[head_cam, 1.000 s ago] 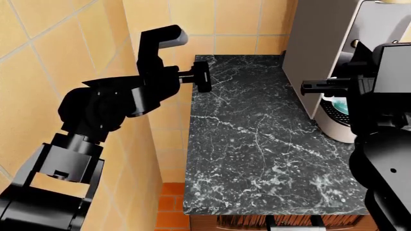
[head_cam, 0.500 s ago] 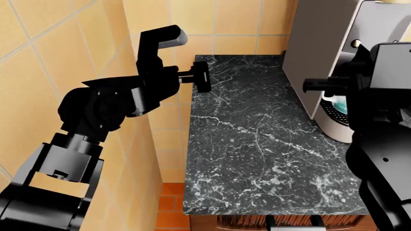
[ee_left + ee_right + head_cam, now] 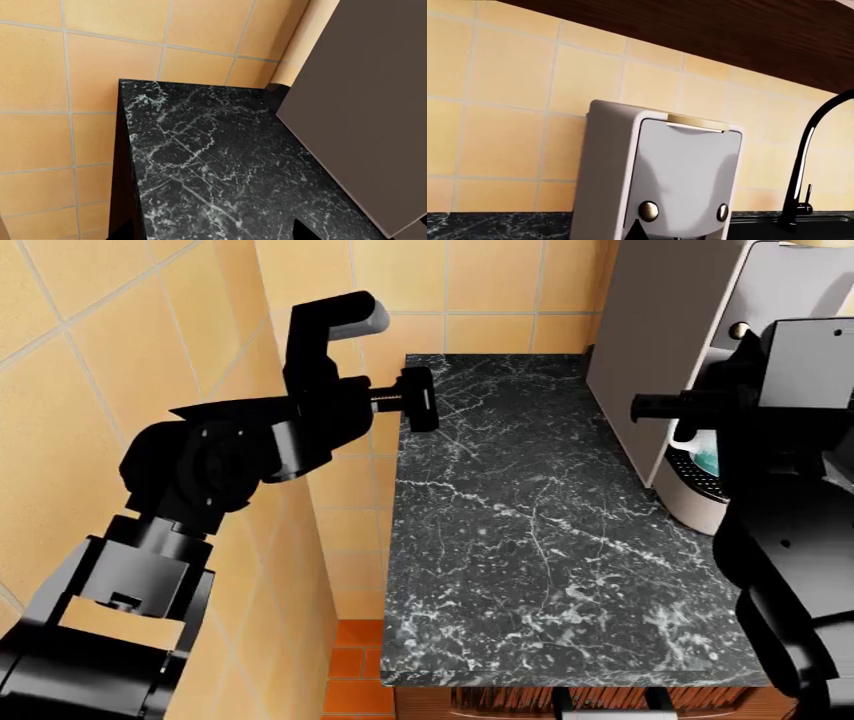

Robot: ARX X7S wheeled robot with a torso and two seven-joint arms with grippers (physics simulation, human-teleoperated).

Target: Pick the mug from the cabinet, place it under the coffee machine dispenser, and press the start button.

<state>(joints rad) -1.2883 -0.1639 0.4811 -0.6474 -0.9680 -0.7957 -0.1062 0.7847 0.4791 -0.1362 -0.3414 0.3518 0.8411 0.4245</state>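
Note:
The mug, white with a teal inside, stands on the black drip tray under the coffee machine dispenser; my right arm hides most of it. My right gripper hovers just in front of the machine's face, above the mug, and is shut on nothing. In the right wrist view its tip shows as one dark point below the left of two round brass buttons. My left gripper hangs open and empty over the counter's far left corner, with two fingertips in the left wrist view.
The black marble counter ends at a front edge and at a left edge beside the tiled wall. A black faucet stands past the machine. A dark wood cabinet overhangs it. The machine's grey side bounds the counter.
My right gripper has risen a little and shifted slightly toward the machine's face. The left arm has not moved.

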